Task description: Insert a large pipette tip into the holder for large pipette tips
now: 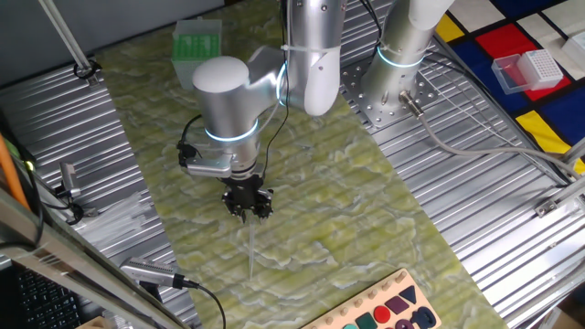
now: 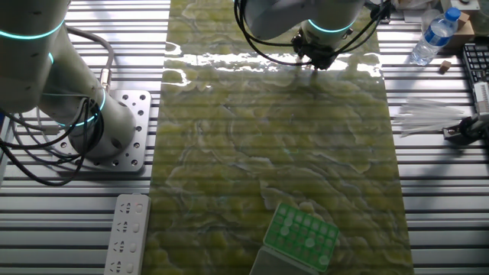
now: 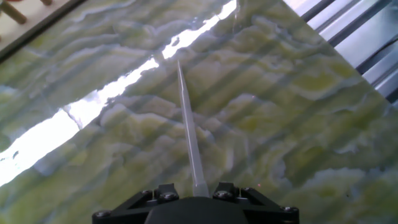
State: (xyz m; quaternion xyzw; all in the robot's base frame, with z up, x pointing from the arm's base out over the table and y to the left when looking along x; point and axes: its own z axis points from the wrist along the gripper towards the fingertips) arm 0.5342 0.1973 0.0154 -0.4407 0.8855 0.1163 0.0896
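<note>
A: Where was the large pipette tip (image 3: 189, 127) at that moment?

B: Clenched in the gripper (image 1: 248, 205), wide end up between the fingers, its long axis running straight on from them and down toward the green marbled mat (image 1: 366, 228). In the hand view it ran from the jaws out to a fine point; in one fixed view it showed as a thin pale line below the gripper, the point close over the mat — whether touching, I couldn't tell.

A: And the holder for large pipette tips (image 1: 197, 41)?

B: Well apart from the gripper, at the mat's opposite end, back beyond the arm's own elbow. Seen from the other fixed view the holder sat at the near edge and the gripper at the far one.

A: So what did the move turn on?

B: I judged it a long carry across the mat, tip kept vertical, then a descent onto one hole in the green top. The stretch between lay bare, so room was ample — the risk was the thin point dragging on the mat, or missing the hole.
</note>
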